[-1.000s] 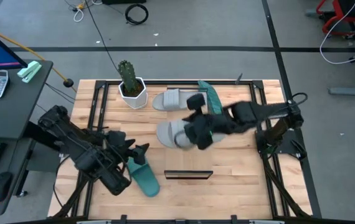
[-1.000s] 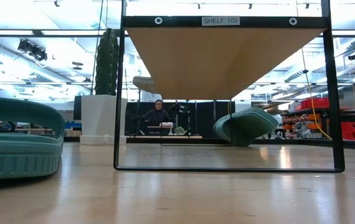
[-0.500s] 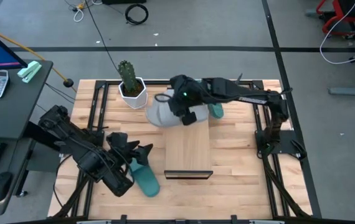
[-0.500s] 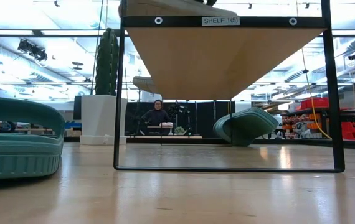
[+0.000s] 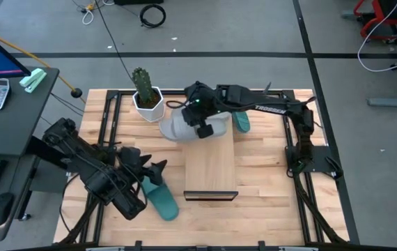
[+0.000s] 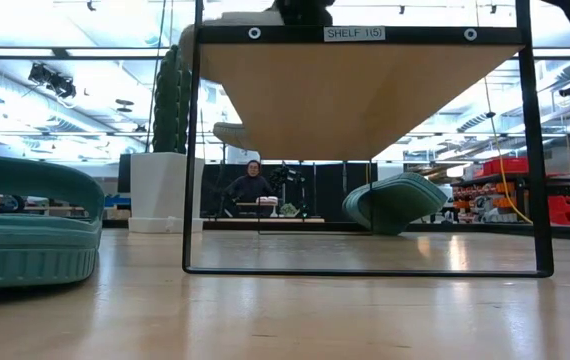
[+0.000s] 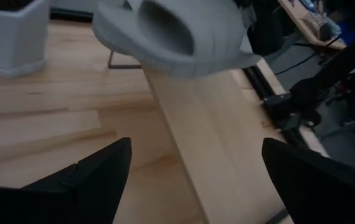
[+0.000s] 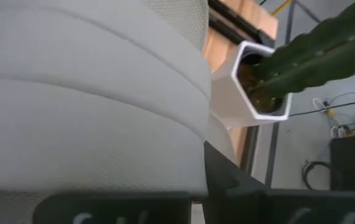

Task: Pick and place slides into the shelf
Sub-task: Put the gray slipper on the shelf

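Overhead, we see the right gripper (image 5: 200, 125) clamped on a grey slide (image 5: 177, 125) at upper centre, over the far end of the shelf (image 5: 210, 166) beside the cactus pot (image 5: 147, 101). Left gripper (image 5: 158, 169), fingers spread wide, waits lower left nr a teal slide (image 5: 158, 196); 2nd teal slide (image 5: 241, 123) upper right.

My right claw (image 5: 200, 124) holds a grey slide (image 5: 177, 127) at the far end of the light-wood shelf (image 5: 211, 167), one teal slide (image 5: 158, 197) lies near my left claw (image 5: 153, 169), another (image 5: 240, 121) beside the shelf.
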Controlling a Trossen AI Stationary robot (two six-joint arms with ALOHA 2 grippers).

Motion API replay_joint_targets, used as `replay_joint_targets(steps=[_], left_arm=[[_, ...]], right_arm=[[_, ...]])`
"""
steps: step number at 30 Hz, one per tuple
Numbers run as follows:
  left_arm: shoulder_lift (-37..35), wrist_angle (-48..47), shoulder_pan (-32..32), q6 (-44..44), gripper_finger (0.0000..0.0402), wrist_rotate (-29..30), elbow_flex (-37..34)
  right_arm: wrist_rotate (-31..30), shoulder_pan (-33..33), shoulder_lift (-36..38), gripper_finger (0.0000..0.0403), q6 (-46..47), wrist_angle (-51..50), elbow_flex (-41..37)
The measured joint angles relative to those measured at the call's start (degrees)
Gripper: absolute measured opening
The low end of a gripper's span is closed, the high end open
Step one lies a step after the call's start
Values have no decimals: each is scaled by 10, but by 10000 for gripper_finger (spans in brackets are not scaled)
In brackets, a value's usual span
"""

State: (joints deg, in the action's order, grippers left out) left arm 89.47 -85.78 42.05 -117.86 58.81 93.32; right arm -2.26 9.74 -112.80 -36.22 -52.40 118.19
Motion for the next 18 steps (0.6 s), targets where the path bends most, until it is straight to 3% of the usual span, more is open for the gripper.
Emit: replay_joint_targets(steps=[18], left_arm=[[-94,-42,19,91,366,34,0]], right_arm=[[-7,0,-40,9,17,-41,0]])
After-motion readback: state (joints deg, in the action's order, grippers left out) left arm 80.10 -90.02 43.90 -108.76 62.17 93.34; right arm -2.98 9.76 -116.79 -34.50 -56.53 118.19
